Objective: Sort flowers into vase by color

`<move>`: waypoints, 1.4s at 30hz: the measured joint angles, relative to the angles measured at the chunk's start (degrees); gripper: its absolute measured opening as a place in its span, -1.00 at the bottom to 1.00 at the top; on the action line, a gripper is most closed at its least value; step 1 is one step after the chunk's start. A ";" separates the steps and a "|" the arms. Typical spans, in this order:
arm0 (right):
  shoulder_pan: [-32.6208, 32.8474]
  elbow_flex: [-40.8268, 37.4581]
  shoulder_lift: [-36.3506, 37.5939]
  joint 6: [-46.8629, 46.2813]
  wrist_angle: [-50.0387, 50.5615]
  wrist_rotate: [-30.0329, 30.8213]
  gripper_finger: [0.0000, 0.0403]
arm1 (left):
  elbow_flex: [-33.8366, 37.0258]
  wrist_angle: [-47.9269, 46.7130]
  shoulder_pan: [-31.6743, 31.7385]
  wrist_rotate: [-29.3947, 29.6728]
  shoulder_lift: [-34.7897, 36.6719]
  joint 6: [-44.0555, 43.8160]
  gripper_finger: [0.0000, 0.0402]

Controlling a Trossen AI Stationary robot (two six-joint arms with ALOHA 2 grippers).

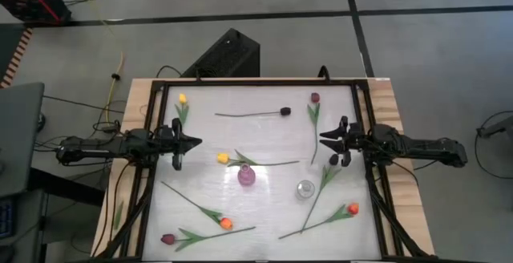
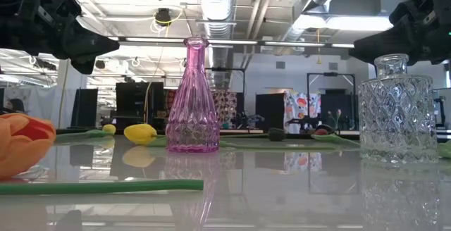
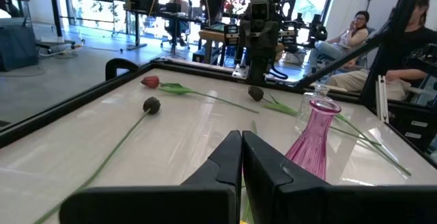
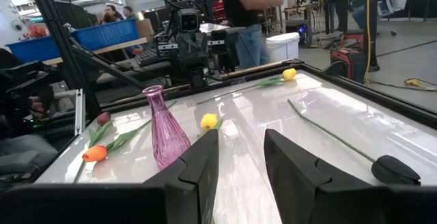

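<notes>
Flowers lie scattered flat on the white tabletop (image 1: 264, 147); I see none in either vase. From above, my left gripper (image 1: 191, 143) hangs over the table's left edge with its arm stretched level and pointing inward; its wrist view shows the fingers (image 3: 225, 162) pressed together on nothing. My right gripper (image 1: 327, 138) mirrors it at the right edge, and its wrist view shows the fingers (image 4: 205, 159) parted, with bare table between them.

A dark-headed flower (image 1: 285, 111) lies across the far middle, stem running left. A yellow flower (image 1: 182, 99) sits at the far left with its stem toward me. A maroon one (image 1: 315, 98) lies far right, stem also toward me. Another yellow flower (image 1: 223, 158) rests just left of the pink vase (image 1: 246, 176), stem trailing right past the vase's far side. Near me lie two orange flowers (image 1: 225, 224) (image 1: 353, 209) and a maroon one (image 1: 167, 238), all slanted.

The low view shows both vases upright: the pink one (image 2: 193, 97) and the clear cut-glass one (image 2: 392, 111). It also puts an orange head (image 2: 25, 141) huge at its left edge. People sit beyond the table in the wrist views only.
</notes>
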State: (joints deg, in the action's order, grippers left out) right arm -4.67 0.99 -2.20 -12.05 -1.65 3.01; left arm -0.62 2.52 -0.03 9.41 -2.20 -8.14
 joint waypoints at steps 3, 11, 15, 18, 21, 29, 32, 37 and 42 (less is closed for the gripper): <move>0.01 0.00 0.00 0.00 0.01 0.00 -0.28 | 0.00 -0.01 0.00 -0.01 -0.01 -0.01 -1.00; 0.01 0.00 0.00 0.00 0.02 0.00 -0.28 | 0.00 0.00 0.00 -0.02 0.00 0.00 -1.00; 0.00 0.00 0.00 0.00 0.02 0.00 -0.28 | 0.00 -0.01 0.01 0.00 -0.01 -0.01 -1.00; 0.00 0.00 0.00 0.00 0.00 0.00 -0.28 | 0.00 0.00 0.00 -0.02 0.00 0.00 -1.00; 0.02 0.00 0.00 0.00 0.02 0.00 -0.28 | 0.00 -0.01 0.02 0.00 -0.01 0.00 -1.00; 0.02 0.00 0.00 0.00 0.01 0.00 -0.28 | 0.00 0.00 0.01 -0.01 -0.02 -2.86 -1.00; 0.02 0.00 0.00 0.00 -0.01 0.00 -0.28 | 0.00 0.01 0.00 0.05 -0.01 -9.92 -1.00; -0.03 0.00 -0.02 -0.11 -2.66 0.00 -0.28 | 0.01 0.57 0.02 2.57 -0.02 -14.37 -1.00; 0.09 0.02 -0.17 -3.00 -4.96 0.93 -0.28 | 0.02 1.69 0.02 7.89 -0.02 -18.54 -1.00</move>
State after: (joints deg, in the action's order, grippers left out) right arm -4.58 1.02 -2.37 -15.06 -6.61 3.94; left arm -0.60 4.22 -0.01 17.30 -2.22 -26.68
